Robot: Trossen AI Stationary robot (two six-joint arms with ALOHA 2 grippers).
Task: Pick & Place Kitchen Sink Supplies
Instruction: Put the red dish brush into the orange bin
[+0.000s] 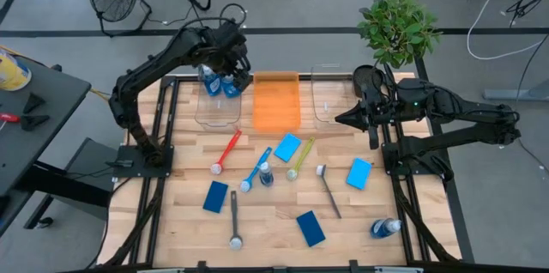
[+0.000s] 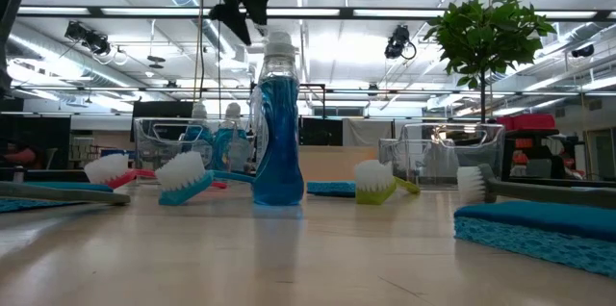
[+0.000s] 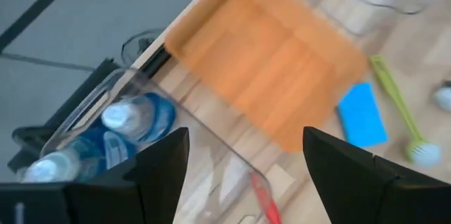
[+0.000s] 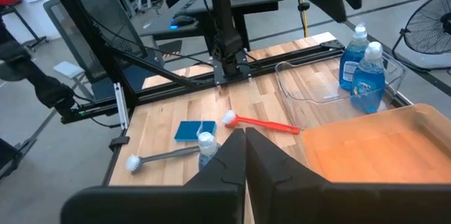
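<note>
My left gripper (image 1: 233, 69) (image 3: 243, 160) hangs open and empty above the far end of the left clear bin (image 1: 214, 101), where two clear bottles with blue contents (image 1: 220, 82) (image 3: 127, 120) stand upright. On the table lie a red brush (image 1: 226, 151), a blue brush (image 1: 256, 168), a yellow-green brush (image 1: 300, 158), two dark grey brushes (image 1: 328, 190) and several blue sponges (image 1: 287, 146). Another bottle (image 1: 266, 173) (image 2: 279, 133) stands upright, and one (image 1: 386, 227) lies near the right front. My right gripper (image 1: 345, 119) (image 4: 245, 160) waits shut above the right clear bin's edge.
An orange bin (image 1: 276, 101) sits between the left clear bin and a second clear bin (image 1: 330, 93) at the table's far side. A green potted plant (image 1: 397, 28) stands at the far right. Bare wood shows along the near edge (image 1: 274, 251).
</note>
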